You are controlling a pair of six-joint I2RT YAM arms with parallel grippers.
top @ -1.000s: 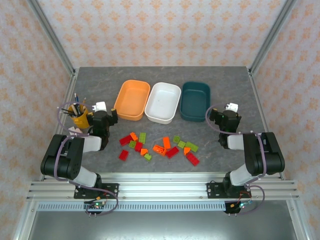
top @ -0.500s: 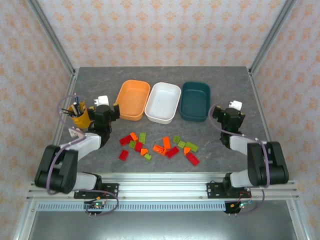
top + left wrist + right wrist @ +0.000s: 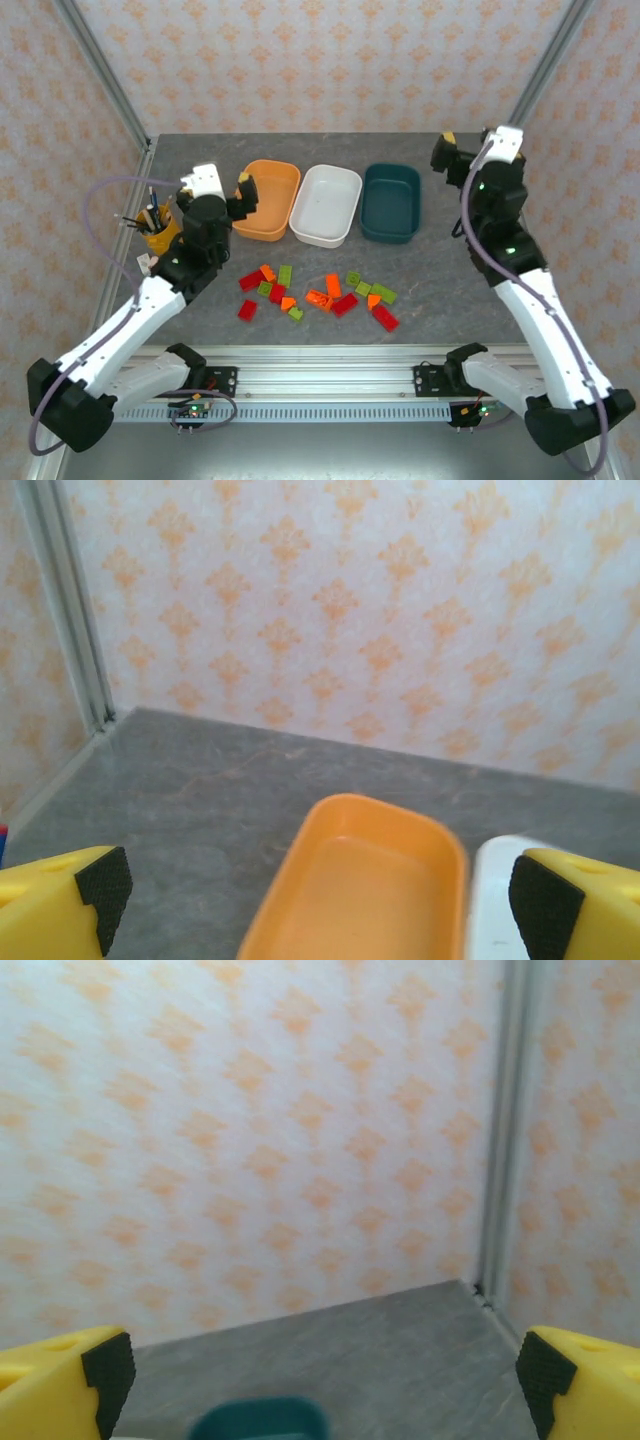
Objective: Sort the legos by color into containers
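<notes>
1. Judging by how things lie, the sorting has not begun. The legos (image 3: 318,292) sit loose on the tabletop (image 3: 460,290) in a scattered band of red, orange and lime green, just in front of the tubs.
2. The orange tub (image 3: 266,200), white tub (image 3: 327,205) and dark teal tub (image 3: 391,203) stand side by side behind them, and all three look empty.
3. The left gripper (image 3: 320,895) hangs above the near end of the orange tub, jaws wide with nothing between them. The right gripper (image 3: 320,1370) is raised high near the far right corner, beyond the teal tub, also wide and empty.
4. The step in hand looks like the reach for a first brick. Either arm must tilt down and descend to the band. An outlying brick is the easier pick, since several lie close together.
</notes>
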